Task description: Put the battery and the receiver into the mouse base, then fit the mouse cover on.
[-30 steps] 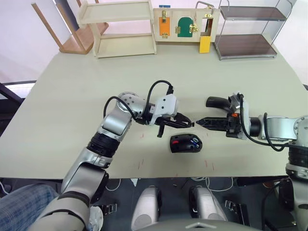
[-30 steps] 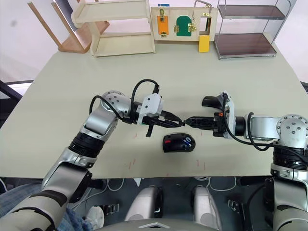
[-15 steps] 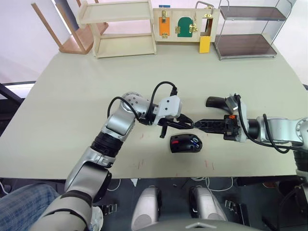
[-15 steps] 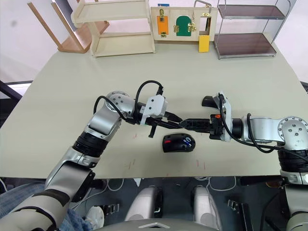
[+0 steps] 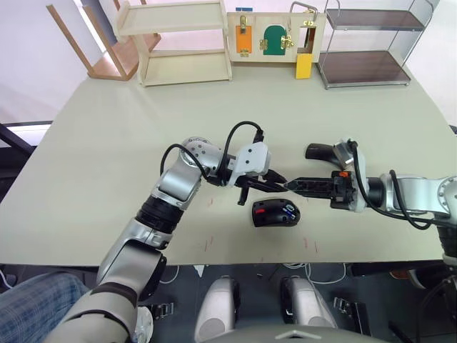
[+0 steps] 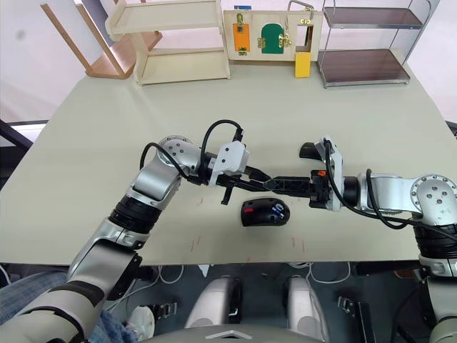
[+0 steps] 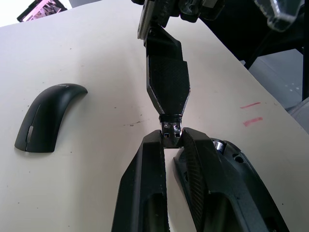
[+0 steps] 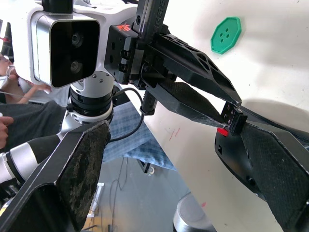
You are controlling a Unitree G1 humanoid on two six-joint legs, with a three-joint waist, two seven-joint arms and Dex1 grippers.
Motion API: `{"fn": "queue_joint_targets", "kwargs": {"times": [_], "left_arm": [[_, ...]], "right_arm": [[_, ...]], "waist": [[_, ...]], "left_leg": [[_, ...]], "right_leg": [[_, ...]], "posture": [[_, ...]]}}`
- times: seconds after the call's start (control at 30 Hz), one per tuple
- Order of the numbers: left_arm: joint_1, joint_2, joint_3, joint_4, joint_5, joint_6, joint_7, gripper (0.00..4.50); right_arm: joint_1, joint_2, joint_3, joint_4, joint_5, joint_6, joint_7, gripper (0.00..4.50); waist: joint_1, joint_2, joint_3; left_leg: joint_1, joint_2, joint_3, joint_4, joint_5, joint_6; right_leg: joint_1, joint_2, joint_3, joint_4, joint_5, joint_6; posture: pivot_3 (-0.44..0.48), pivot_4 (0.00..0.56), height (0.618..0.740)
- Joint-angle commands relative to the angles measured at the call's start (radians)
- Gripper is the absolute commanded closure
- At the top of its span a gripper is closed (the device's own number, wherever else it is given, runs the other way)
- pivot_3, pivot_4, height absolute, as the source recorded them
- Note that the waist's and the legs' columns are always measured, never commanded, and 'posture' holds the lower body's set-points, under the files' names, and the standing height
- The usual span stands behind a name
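A pale, greenish table is filling the room's foreground. Along its far edge are standing a wooden shelf, a latch board with orange and green panels, and a metal two-tier rack. Small red marks are showing near the table's front edge, and a person's knee in jeans is sitting just beyond the front left corner.

The mouse base is lying open near the front edge, with the battery seated inside it next to a red patch. The mouse cover is resting further back, on the right.

A second ago a gap was separating the two grippers. Now the left gripper and the right gripper are meeting tip to tip above the table, just behind the base. The base and the cover are lying where they were.

Up close, the left wrist view is showing the receiver pinched between the left fingers, with one right fingertip touching its far end. The right wrist view is showing the right fingers spread wide, one of them against the receiver. It is also showing a green disc on the table beyond.
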Motion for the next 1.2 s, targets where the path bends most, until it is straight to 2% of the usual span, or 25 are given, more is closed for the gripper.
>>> {"fn": "queue_joint_targets", "kwargs": {"times": [0.03, 0.27, 0.37, 0.6, 0.67, 0.7, 0.77, 0.83, 0.87, 0.9, 0.93, 1.2], "left_arm": [[-0.005, -0.011, -0.006, -0.024, -0.003, -0.008, -0.002, 4.42], [0.001, -0.013, -0.009, -0.028, -0.001, -0.011, -0.003, 4.42], [0.001, -0.014, -0.006, -0.024, 0.0, -0.016, -0.004, 4.42], [0.013, -0.007, -0.008, -0.036, 0.0, -0.014, -0.009, 4.42], [0.012, -0.007, -0.008, -0.032, 0.003, -0.017, -0.01, 4.42], [0.011, -0.007, -0.008, -0.03, 0.004, -0.019, -0.01, 4.42], [0.013, -0.004, -0.008, -0.028, 0.005, -0.022, -0.013, 4.42], [0.014, -0.001, -0.008, -0.025, 0.005, -0.026, -0.015, 4.42], [0.014, 0.0, -0.009, -0.024, 0.005, -0.029, -0.016, 4.42], [0.014, 0.001, -0.01, -0.023, 0.006, -0.031, -0.016, 4.42], [0.015, 0.002, -0.01, -0.023, 0.005, -0.033, -0.016, 4.42], [0.019, 0.007, -0.014, -0.019, 0.005, -0.044, -0.02, 4.42]], "right_arm": [[-0.012, -0.002, -0.002, -0.035, 0.038, -0.017, 0.025, 0.0], [-0.016, -0.006, 0.007, -0.031, 0.038, -0.021, 0.023, 0.0], [-0.016, -0.008, 0.013, -0.033, 0.038, -0.021, 0.024, 0.53], [-0.018, -0.017, 0.017, -0.025, 0.038, -0.022, 0.022, 0.53], [-0.019, -0.02, 0.017, -0.023, 0.038, -0.021, 0.024, 1.14], [-0.019, -0.021, 0.017, -0.022, 0.038, -0.021, 0.024, 1.24], [-0.019, -0.025, 0.017, -0.021, 0.038, -0.021, 0.026, 2.3], [-0.018, -0.031, 0.016, -0.018, 0.038, -0.019, 0.027, 2.96], [-0.017, -0.035, 0.016, -0.017, 0.038, -0.019, 0.028, 3.42], [-0.016, -0.037, 0.016, -0.017, 0.038, -0.019, 0.028, 4.09], [-0.016, -0.039, 0.017, -0.017, 0.038, -0.02, 0.029, 4.42], [-0.013, -0.052, 0.016, -0.017, 0.038, -0.018, 0.029, 4.42]], "waist": [[0.0, 0.0, 0.0], [0.0, 0.0, 0.0], [0.0, 0.0, 0.0], [0.0, 0.0, 0.0], [0.0, 0.0, 0.0], [0.001, 0.0, 0.0], [0.001, 0.0, 0.0], [0.001, 0.0, 0.0], [0.001, 0.0, 0.0], [0.001, 0.0, 0.0], [0.001, 0.0, 0.0], [0.001, 0.0, 0.0]], "left_leg": [[0.0, 0.0, 0.0, 0.0, 0.0, 0.0], [0.0, 0.0, 0.0, 0.0, 0.0, 0.0], [0.0, 0.0, 0.0, 0.0, 0.0, 0.0], [0.0, 0.0, 0.0, 0.0, 0.0, 0.0], [0.0, 0.0, 0.0, 0.0, 0.0, 0.0], [0.0, 0.0, 0.0, 0.0, 0.0, 0.0], [0.0, 0.0, 0.0, 0.0, 0.0, 0.0], [0.0, 0.0, 0.0, 0.0, 0.0, 0.0], [0.0, 0.0, 0.0, 0.0, 0.0, 0.0], [0.0, 0.0, 0.0, 0.0, 0.0, 0.0], [0.0, 0.0, 0.0, 0.0, 0.0, 0.0], [0.0, 0.0, 0.0, 0.0, 0.0, 0.0]], "right_leg": [[0.0, 0.0, 0.0, 0.0, 0.0, 0.0], [0.0, 0.0, 0.0, 0.0, 0.0, 0.0], [0.0, 0.0, 0.0, 0.0, 0.0, 0.0], [0.0, 0.0, 0.0, 0.0, 0.0, 0.0], [0.0, 0.0, 0.0, 0.0, 0.0, 0.0], [0.0, 0.0, 0.0, 0.0, 0.0, 0.0], [0.0, 0.0, 0.0, 0.0, 0.0, 0.0], [0.0, 0.0, 0.0, 0.0, 0.0, 0.0], [0.0, 0.0, 0.0, 0.0, 0.0, 0.0], [0.0, 0.0, 0.0, 0.0, 0.0, 0.0], [0.0, 0.0, 0.0, 0.0, 0.0, 0.0], [0.0, 0.0, 0.0, 0.0, 0.0, 0.0]], "posture": [[0.0, 0.15, 0.74], [0.0, 0.15, 0.74], [0.0, 0.15, 0.74], [0.0, 0.15, 0.74], [0.0, 0.15, 0.74], [0.0, 0.15, 0.74], [0.0, 0.15, 0.74], [0.0, 0.15, 0.74], [0.0, 0.15, 0.74], [0.0, 0.15, 0.74], [0.0, 0.15, 0.74], [0.0, 0.15, 0.74]]}}
